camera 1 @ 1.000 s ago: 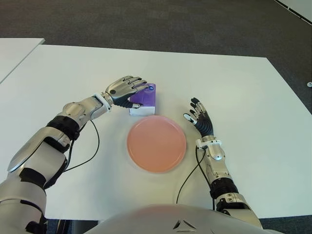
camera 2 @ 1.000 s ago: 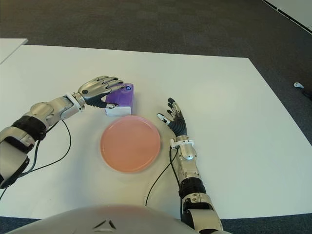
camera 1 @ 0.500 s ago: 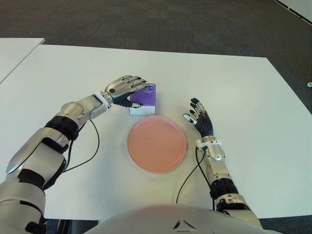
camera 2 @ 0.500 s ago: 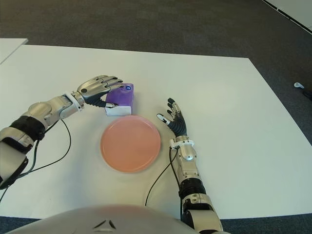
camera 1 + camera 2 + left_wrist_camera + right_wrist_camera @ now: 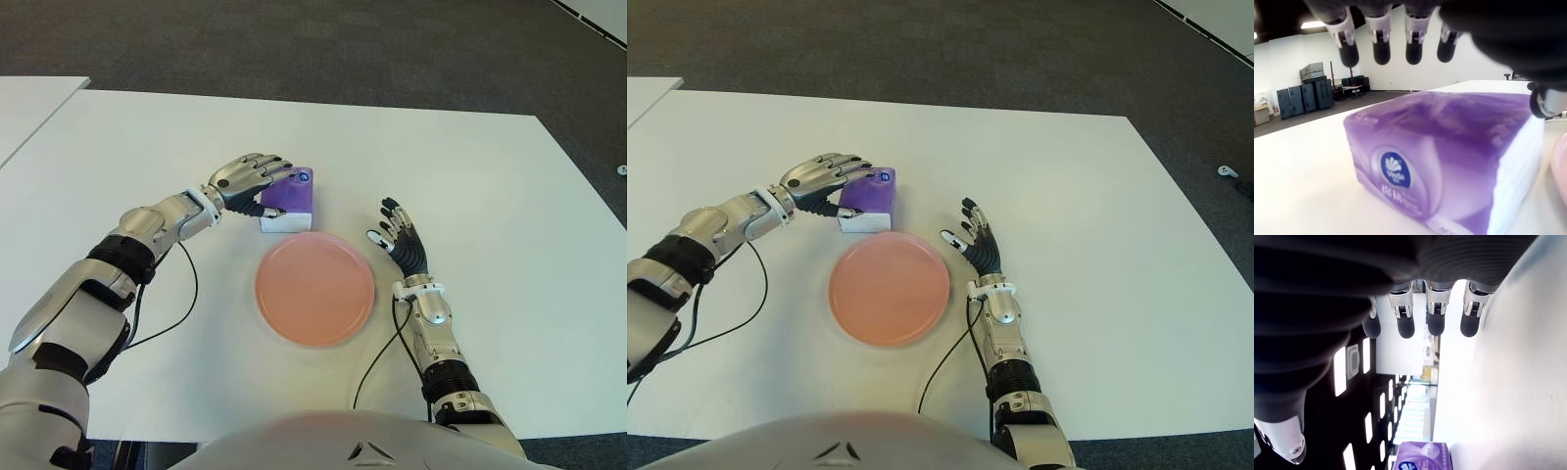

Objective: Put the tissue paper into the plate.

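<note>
A purple tissue paper pack (image 5: pixel 292 199) lies on the white table (image 5: pixel 470 176), just behind the pink plate's (image 5: pixel 314 288) far left rim. My left hand (image 5: pixel 253 181) reaches over the pack from the left. In the left wrist view its fingertips (image 5: pixel 1381 49) arch above the pack (image 5: pixel 1449 147) with a gap under them, and the thumb (image 5: pixel 1547 100) stands at the pack's plate-side edge. The hand is open around the pack. My right hand (image 5: pixel 400 240) shows right of the plate, fingers spread and holding nothing.
A second white table (image 5: pixel 29 103) adjoins at the far left. Black cables (image 5: pixel 186 294) trail from both wrists across the tabletop. Dark carpet (image 5: pixel 343 39) lies beyond the table's far edge.
Almost nothing has changed. My left hand stays arched over the pack, and my right hand has edged very slightly towards the plate.
</note>
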You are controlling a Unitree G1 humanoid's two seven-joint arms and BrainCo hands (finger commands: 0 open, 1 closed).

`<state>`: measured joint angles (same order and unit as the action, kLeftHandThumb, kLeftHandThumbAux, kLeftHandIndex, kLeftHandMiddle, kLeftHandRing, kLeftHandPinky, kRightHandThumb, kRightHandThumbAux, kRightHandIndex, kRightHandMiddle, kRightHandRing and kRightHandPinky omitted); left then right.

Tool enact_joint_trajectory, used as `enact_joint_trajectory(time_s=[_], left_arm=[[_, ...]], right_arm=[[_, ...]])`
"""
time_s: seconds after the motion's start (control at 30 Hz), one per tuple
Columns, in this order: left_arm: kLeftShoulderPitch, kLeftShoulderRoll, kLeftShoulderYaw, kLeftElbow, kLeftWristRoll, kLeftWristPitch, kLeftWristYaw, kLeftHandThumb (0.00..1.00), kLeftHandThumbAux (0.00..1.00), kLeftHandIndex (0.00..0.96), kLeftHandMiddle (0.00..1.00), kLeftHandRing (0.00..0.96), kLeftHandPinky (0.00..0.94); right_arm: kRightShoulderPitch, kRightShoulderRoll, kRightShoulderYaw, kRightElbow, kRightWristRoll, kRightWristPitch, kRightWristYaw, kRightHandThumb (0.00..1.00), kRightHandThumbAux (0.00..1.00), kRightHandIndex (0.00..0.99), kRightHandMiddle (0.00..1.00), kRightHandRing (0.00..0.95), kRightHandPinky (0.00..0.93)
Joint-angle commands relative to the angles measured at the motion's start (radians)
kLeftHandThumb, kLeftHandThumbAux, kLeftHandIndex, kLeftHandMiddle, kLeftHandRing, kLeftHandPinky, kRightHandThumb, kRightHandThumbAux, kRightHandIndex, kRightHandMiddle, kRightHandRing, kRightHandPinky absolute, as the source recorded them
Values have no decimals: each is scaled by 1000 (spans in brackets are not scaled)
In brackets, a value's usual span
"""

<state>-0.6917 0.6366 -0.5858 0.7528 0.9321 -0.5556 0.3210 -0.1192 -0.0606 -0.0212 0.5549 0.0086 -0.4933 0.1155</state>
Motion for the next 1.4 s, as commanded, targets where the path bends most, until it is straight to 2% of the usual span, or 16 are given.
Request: enact_joint_trajectory(time_s=[0.03, 0.3, 0.9, 1.4], left_arm=[[20, 7, 11, -5, -15, -9, -28, 82, 247, 0, 0, 0, 0], [22, 6, 14, 1, -18, -15, -45, 79, 242, 0, 0, 0, 0], [-11, -20, -26, 57, 53, 23, -11, 74, 243, 0, 0, 0, 0], [-82, -82, -149, 209, 174, 69, 119, 58, 242, 0, 0, 0, 0]], right_arm=[[94, 13, 14, 65, -10, 86, -2, 0, 622, 0, 27, 0, 0], [95, 15, 16, 59, -9, 92, -1, 0, 616, 0, 25, 0, 0], [97, 14, 17, 62, -10, 85, 1, 0, 617, 0, 25, 0, 0], [103, 17, 14, 57, 7, 78, 23, 0, 627, 0, 23, 0, 0]])
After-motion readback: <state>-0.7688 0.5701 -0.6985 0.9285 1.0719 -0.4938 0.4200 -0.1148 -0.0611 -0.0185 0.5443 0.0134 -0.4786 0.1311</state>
